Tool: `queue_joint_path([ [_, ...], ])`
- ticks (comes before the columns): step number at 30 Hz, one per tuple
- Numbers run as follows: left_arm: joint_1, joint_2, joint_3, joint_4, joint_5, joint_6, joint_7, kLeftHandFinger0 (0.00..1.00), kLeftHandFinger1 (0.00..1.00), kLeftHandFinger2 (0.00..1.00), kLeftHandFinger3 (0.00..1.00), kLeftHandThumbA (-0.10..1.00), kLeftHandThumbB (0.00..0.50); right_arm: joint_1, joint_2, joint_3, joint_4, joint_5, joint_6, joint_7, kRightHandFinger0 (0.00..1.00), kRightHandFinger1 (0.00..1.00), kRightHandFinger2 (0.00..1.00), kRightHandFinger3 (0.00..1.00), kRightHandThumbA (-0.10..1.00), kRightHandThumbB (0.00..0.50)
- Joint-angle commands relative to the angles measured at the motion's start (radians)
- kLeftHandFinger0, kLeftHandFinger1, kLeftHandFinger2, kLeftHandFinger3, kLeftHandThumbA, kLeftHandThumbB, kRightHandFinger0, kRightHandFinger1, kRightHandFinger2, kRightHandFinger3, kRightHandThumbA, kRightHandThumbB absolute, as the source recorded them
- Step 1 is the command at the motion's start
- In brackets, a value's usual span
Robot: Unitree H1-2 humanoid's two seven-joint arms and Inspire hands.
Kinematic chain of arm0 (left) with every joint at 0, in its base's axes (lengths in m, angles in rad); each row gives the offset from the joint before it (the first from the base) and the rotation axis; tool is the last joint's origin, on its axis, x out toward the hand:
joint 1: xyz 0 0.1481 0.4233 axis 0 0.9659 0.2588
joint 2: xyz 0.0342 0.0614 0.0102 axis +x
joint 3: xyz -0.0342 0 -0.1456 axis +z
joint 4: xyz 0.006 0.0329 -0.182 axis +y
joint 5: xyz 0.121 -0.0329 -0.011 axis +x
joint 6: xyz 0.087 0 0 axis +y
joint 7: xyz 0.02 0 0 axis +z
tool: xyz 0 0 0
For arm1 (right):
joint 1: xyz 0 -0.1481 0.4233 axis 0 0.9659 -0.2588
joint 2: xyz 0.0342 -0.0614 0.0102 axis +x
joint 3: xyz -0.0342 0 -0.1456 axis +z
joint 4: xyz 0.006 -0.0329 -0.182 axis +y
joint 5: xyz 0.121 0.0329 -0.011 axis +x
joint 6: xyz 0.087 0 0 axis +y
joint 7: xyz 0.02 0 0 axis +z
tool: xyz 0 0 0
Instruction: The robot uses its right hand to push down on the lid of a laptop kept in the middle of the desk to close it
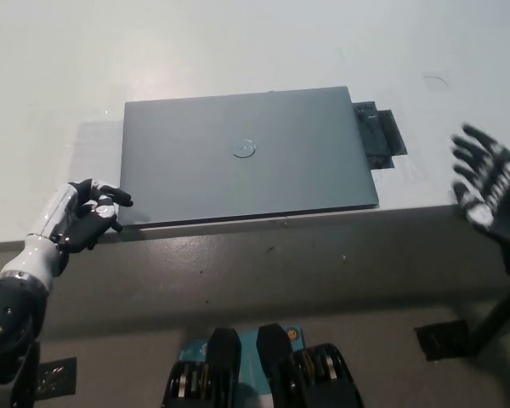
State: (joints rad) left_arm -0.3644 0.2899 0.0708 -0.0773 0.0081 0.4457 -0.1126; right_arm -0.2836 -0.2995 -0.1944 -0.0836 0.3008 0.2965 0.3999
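A broad pale grey-white desk (238, 42) fills the upper part of the head view, its front edge running across the middle above a darker grey floor (263, 280). Lying flat on the desk near that front edge, about in the middle, is the dark grey rectangular laptop (246, 157), its lid shut down and a small round silver logo (244, 150) at the lid's centre. The black right hand (484, 183) is held off to the laptop's right, well apart from it, near the picture's right edge and over the desk's front rim; its fingers are spread apart and it holds nothing. It touches no part of the lid. The white left hand (81, 217) with black fingers rests at the desk's front edge just beside the laptop's near left corner, fingers loosely curled with gaps between them, gripping nothing. Whether its fingertips touch the laptop cannot be told. A small black flat rectangular object (378, 136) lies on the desk against the laptop's right edge, near its far right corner.
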Motion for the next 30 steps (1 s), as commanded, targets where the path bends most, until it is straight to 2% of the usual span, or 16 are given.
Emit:
queue_joint_path([
  [1,-0.024,0.025,0.009,-0.042,0.015,0.023,0.008,0.11,0.35,0.50,0.58,-0.05,0.180,0.024,-0.015,-0.028,-0.013,0.038,-0.043,-0.012,1.00,1.00,0.96,1.00,0.42,0.309],
  [2,-0.025,0.030,-0.001,-0.041,0.034,0.008,0.013,0.08,0.34,0.49,0.56,-0.07,0.166,0.046,-0.016,-0.026,-0.018,0.021,-0.054,-0.017,1.00,1.00,0.98,1.00,0.44,0.296],
  [5,-0.032,0.027,-0.003,-0.040,0.039,0.015,0.012,0.08,0.33,0.48,0.54,-0.05,0.172,0.063,-0.014,-0.034,-0.019,0.026,-0.066,-0.021,1.00,1.00,0.98,1.00,0.42,0.279],
  [7,-0.036,0.023,0.000,-0.037,0.037,0.020,0.012,0.05,0.31,0.47,0.53,-0.04,0.176,0.081,-0.014,-0.041,-0.020,0.029,-0.082,-0.020,1.00,1.00,0.97,1.00,0.44,0.305],
  [8,-0.042,0.030,-0.003,-0.033,0.041,0.024,0.007,0.09,0.34,0.50,0.55,-0.03,0.173,0.087,-0.012,-0.045,-0.015,0.027,-0.093,-0.024,1.00,1.00,0.95,1.00,0.47,0.324],
  [10,-0.041,0.027,0.003,-0.028,0.030,0.009,0.003,0.09,0.34,0.50,0.55,-0.05,0.162,0.089,-0.011,-0.050,-0.011,0.034,-0.090,-0.023,1.00,1.00,0.94,1.00,0.46,0.326],
  [11,-0.039,0.028,0.007,-0.033,0.022,0.011,-0.003,0.11,0.36,0.52,0.57,-0.03,0.160,0.097,-0.008,-0.059,-0.010,0.040,-0.073,-0.033,1.00,1.00,0.94,1.00,0.43,0.304],
  [14,-0.040,0.027,0.007,-0.030,0.020,0.003,-0.004,0.11,0.36,0.53,0.57,-0.03,0.170,0.108,-0.013,-0.056,-0.009,0.012,-0.075,-0.045,1.00,1.00,0.94,1.00,0.44,0.305],
  [16,-0.038,0.028,0.009,-0.032,0.017,0.000,-0.005,0.11,0.36,0.52,0.56,-0.03,0.173,0.105,-0.024,-0.049,0.000,-0.012,-0.081,-0.053,1.00,1.00,0.96,1.00,0.45,0.326],
  [19,-0.031,0.028,0.005,-0.030,0.025,0.002,-0.002,0.11,0.36,0.53,0.57,0.01,0.181,0.100,-0.042,-0.048,0.001,-0.038,-0.072,-0.069,1.00,1.00,0.95,1.00,0.39,0.313],
  [23,-0.034,0.020,0.016,-0.020,0.007,-0.013,-0.003,0.08,0.35,0.54,0.55,-0.04,0.174,0.086,-0.056,-0.048,0.011,-0.054,-0.059,-0.090,1.00,1.00,0.93,1.00,0.38,0.311],
  [30,-0.037,0.030,0.014,-0.035,0.018,0.013,-0.001,0.15,0.41,0.59,0.54,0.01,0.186,0.076,-0.060,-0.017,0.009,-0.072,-0.065,-0.093,1.00,1.00,0.91,1.00,0.37,0.313],
])
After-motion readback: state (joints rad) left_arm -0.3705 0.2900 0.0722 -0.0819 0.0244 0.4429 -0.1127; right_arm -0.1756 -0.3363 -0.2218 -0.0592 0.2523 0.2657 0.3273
